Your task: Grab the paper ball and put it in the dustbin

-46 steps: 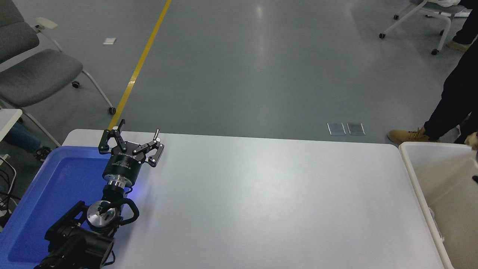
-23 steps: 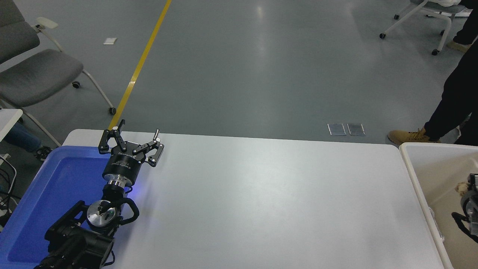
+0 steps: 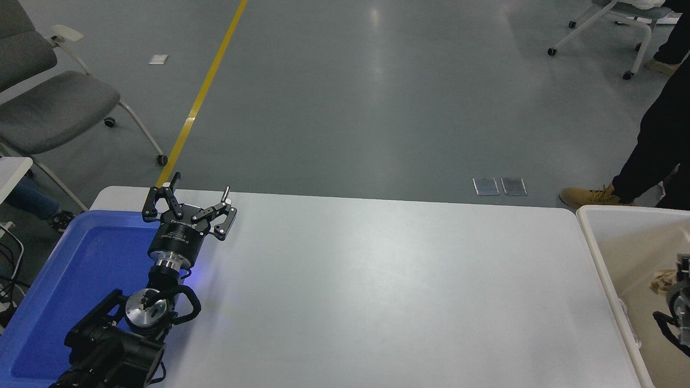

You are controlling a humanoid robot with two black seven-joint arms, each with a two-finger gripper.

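Reaching in from the right edge, the right gripper sits over the interior of the dustbin, with most of its body cut off by the frame. A tan, creased scrap just at its left — the paper ball — shows against the beige inner wall, touching or just beside the gripper. Whether the right gripper pinches the ball or has let go of it cannot be told; the view crops the tips.

The left gripper is parked at the left, its fingers spread and holding nothing, above the near edge of the blue tray. The tabletop between tray and dustbin carries nothing visible.

Judged risks from this position:

- Release may fail. Crumpled paper is light and its creases can snag on a finger, so the ball may cling and ride back out with the arm.
- A withdrawal that snags the ball could drag it over the rim and drop it on the tabletop or the floor.
- The gripper is low inside the dustbin — a sideways retreat could strike the thick rim and shift the bin.
- A person stands close beyond the dustbin; a wide swing of the arm could reach that way.
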